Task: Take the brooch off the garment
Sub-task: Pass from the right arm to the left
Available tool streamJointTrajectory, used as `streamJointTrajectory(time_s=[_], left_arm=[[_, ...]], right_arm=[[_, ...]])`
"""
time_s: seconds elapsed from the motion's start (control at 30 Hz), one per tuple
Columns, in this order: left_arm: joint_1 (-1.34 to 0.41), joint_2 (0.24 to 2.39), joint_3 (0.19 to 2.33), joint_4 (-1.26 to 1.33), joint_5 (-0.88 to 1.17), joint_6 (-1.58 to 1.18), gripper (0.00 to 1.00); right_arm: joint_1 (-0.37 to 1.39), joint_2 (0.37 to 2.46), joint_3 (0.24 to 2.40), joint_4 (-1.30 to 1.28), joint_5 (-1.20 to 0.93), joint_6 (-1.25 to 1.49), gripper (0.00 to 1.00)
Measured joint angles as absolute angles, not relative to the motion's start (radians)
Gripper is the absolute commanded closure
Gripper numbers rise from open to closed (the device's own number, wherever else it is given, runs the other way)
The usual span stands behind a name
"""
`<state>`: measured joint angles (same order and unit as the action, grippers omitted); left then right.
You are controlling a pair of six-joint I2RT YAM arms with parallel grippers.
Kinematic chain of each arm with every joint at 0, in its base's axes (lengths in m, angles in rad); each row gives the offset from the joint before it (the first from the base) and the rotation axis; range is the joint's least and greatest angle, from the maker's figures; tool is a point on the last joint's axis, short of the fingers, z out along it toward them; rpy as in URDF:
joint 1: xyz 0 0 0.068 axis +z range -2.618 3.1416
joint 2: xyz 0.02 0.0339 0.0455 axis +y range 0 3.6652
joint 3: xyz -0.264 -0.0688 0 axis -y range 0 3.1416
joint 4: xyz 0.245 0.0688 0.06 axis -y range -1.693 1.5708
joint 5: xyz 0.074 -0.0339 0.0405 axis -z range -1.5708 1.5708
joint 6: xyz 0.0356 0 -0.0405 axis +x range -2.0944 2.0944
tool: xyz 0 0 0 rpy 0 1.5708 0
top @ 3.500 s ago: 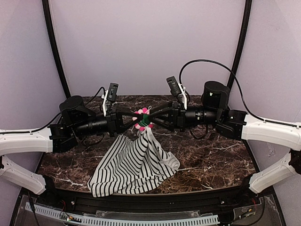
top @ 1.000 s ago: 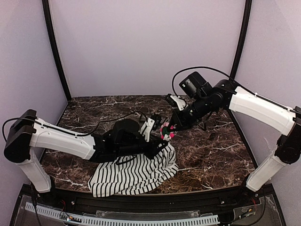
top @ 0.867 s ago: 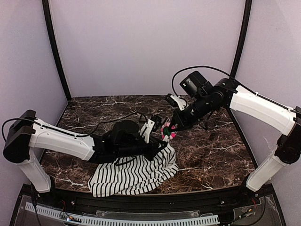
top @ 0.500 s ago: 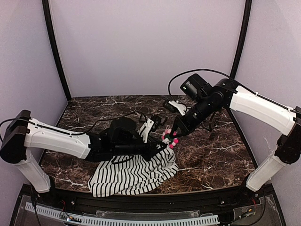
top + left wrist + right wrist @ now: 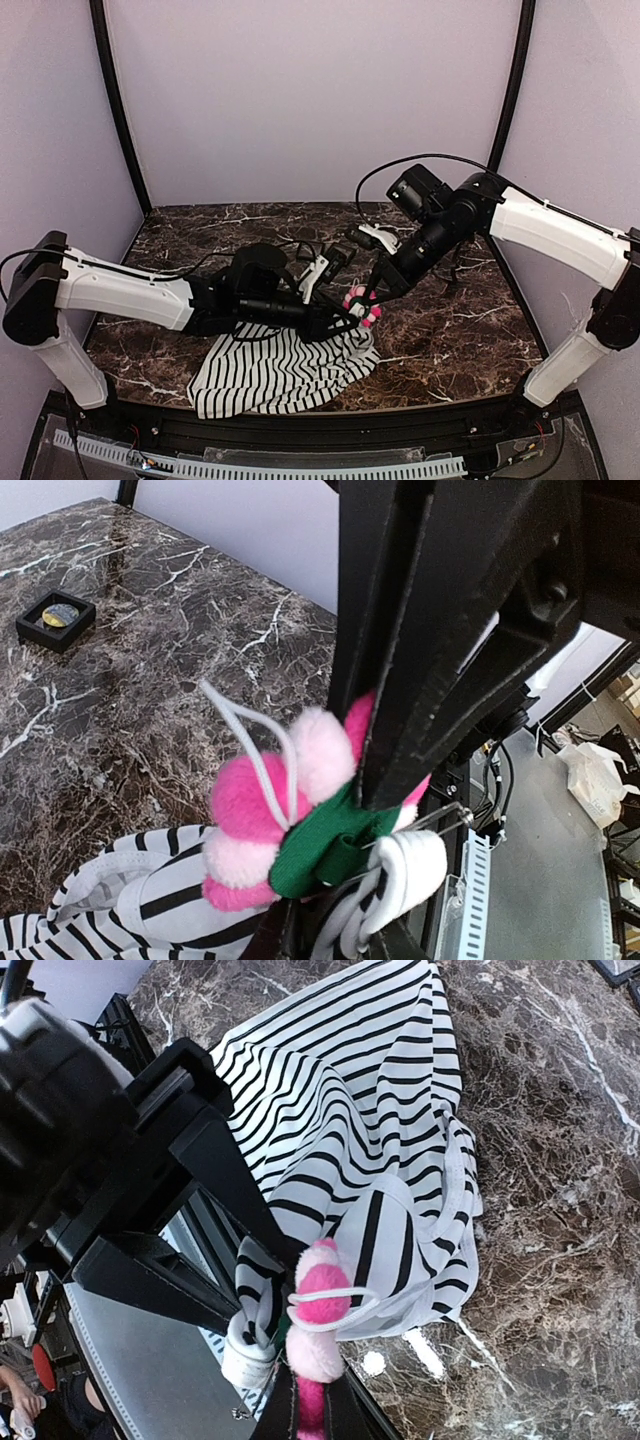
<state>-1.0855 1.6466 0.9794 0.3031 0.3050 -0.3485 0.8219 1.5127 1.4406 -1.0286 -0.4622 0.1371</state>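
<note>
- Your right end effector (image 5: 370, 296) is clamped shut on the brooch (image 5: 362, 306) and holds it just off the worktop (image 5: 450, 330). The brooch looks still pinned to the cloth.
- Your left end effector (image 5: 343, 320) sits just under the brooch at a bunched fold. Its jaws are partly apart, and I can't tell if they grip. It is likely there to anchor the cloth so your pull frees the pin.
- The garment (image 5: 280, 372) trails down-left from the brooch.
- A few seconds ago both arms were level, with the brooch high and the garment hanging. Now the brooch is low and the cloth has slumped flatter.
</note>
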Motion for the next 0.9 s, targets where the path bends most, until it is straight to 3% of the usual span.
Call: streamJointTrajectory(time_s=[0.13,0.37,0.53,0.63,0.8,0.9], left_arm=[[-1.076,1.655,0.980,0.315,0.383,-0.363,0.52],[-1.065,1.672,0.981,0.339,0.487,-0.392,0.51],[-1.058,1.677,0.981,0.362,0.526,-0.410,0.43],[-1.056,1.681,0.981,0.374,0.545,-0.425,0.44],[-1.053,1.695,0.981,0.375,0.569,-0.435,0.55],[-1.051,1.700,0.981,0.376,0.580,-0.437,0.54]], right_arm=[[0.822,1.510,1.429,-1.029,-0.483,0.131,1.00],[0.822,1.508,1.414,-1.035,-0.517,0.121,1.00],[0.821,1.495,1.407,-1.037,-0.538,0.105,1.00],[0.817,1.493,1.398,-1.037,-0.556,0.092,1.00],[0.814,1.493,1.381,-1.038,-0.584,0.078,1.00],[0.814,1.493,1.375,-1.038,-0.604,0.067,1.00]])
